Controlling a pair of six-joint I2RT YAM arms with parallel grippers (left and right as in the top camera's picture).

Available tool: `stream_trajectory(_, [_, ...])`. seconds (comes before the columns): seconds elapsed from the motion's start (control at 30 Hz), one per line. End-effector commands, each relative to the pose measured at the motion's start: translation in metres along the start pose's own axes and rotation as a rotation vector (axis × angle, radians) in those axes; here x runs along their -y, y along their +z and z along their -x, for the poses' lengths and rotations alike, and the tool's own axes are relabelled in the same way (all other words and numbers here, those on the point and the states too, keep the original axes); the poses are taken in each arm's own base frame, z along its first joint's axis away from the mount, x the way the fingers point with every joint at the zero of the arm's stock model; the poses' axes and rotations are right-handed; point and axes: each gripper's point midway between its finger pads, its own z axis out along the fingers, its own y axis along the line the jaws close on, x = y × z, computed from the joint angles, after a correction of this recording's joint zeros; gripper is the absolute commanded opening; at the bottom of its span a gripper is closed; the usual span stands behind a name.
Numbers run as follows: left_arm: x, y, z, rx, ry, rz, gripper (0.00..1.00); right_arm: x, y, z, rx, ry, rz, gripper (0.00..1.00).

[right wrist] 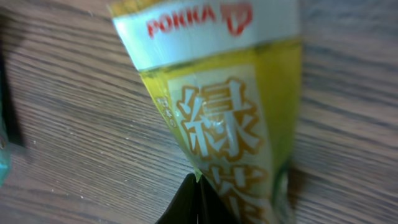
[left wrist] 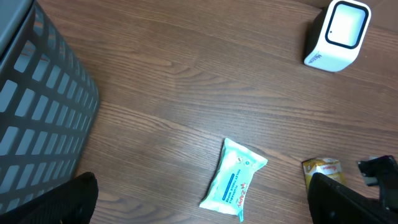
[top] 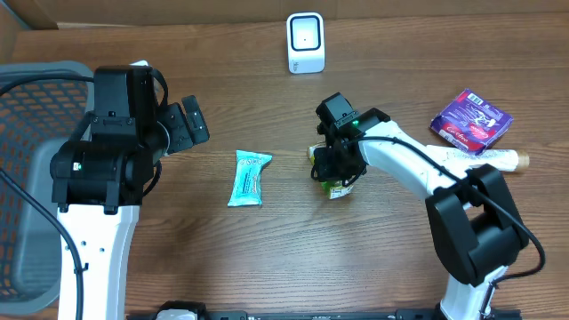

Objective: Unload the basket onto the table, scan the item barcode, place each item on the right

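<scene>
The item is a yellow-green Pokka drink pack (top: 337, 187) left of the table's centre-right, also seen in the right wrist view (right wrist: 224, 106) and at the lower right of the left wrist view (left wrist: 322, 171). My right gripper (top: 336, 167) sits over it, fingers pressed together (right wrist: 199, 202) on the pack's thin lower edge. No barcode shows on the visible face. The white scanner (top: 305, 43) stands at the far middle edge (left wrist: 339, 34). My left gripper (top: 188, 124) hangs open to the left, holding nothing (left wrist: 202, 202).
A pale blue wipes pack (top: 249, 178) lies between the arms (left wrist: 235, 179). A purple packet (top: 471, 120) lies at the right. A grey mesh basket (top: 36, 178) fills the left edge (left wrist: 37, 112).
</scene>
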Motion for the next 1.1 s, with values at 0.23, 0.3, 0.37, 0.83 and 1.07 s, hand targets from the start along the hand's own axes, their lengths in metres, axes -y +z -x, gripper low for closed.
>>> stream_trajectory(0.23, [-0.002,-0.001,0.003,0.009,-0.012,0.011,1.00,-0.012,-0.019,-0.009,-0.089,-0.106,0.089,0.04])
stream_trajectory(0.3, [-0.002,-0.001,0.003,0.009,-0.012,0.011,0.99,-0.014,-0.018,-0.024,-0.137,-0.150,0.057,0.04])
stream_trajectory(0.37, [-0.002,-0.001,0.003,0.009,-0.012,0.011,1.00,-0.005,-0.014,-0.027,-0.143,-0.161,-0.016,0.04])
stream_trajectory(0.83, [-0.002,-0.001,0.003,0.009,-0.012,0.011,0.99,0.102,-0.030,0.030,0.094,-0.005,-0.481,0.05])
stream_trajectory(1.07, [-0.002,-0.001,0.003,0.009,-0.012,0.011,1.00,0.125,-0.049,0.099,0.371,0.087,-0.450,0.53])
